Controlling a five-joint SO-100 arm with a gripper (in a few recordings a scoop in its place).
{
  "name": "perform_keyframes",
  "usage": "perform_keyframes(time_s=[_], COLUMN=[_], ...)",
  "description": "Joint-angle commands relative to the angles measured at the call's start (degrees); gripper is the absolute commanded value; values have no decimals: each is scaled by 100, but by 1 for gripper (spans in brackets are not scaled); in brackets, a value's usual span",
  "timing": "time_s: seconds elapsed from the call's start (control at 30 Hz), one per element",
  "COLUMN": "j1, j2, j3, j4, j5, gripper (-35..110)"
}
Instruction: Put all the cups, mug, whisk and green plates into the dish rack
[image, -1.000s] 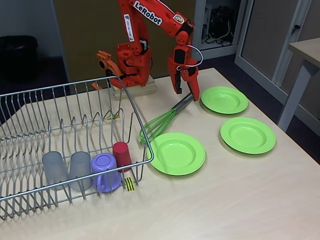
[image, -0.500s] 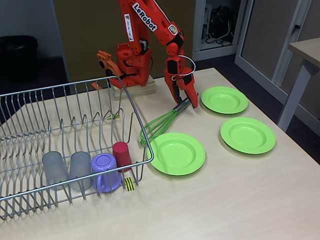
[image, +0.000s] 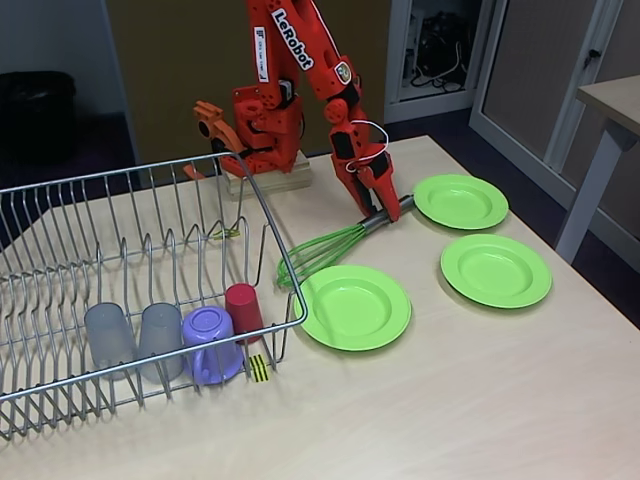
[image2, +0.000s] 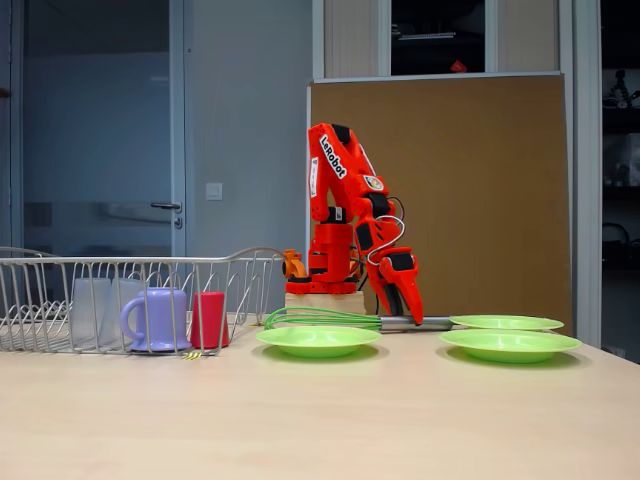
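With cups (image: 135, 340) and mug (image: 210, 345) in the dish rack (image: 120, 200), end effector (image: 385, 212) straddles the whisk (image: 325, 250) handle, grip unclear; plates (image: 355, 305) remain outside.

orange arm with its claw (image: 384, 207) lowered onto the dark handle of the green whisk (image: 325, 250), fingers either side of the handle; the grip itself cannot be judged. whisk lies flat on the pale worktop (image: 450, 400), loops towards the wire dish rack (image: 120, 250). in the rack's front row stand two grey cups (image: 108, 335) (image: 160, 338), the purple mug (image: 211, 345) and the red cup (image: 242, 308). three green plates (image: 355, 306) (image: 495, 270) (image: 460, 201) lie on the worktop, the farthest just beside the claw.
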Motion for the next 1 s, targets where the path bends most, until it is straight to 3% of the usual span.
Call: perform_keyframes(time_s=[0.0,0.17,0.5,0.97], j1=[70,176,483,694], j2=[-97,-237,-1011,-1178], j3=[132,132,149,264], j4=[-18,-149,-721,-562], j5=[-62,-26,642,1327], gripper=[15,11,22,23])
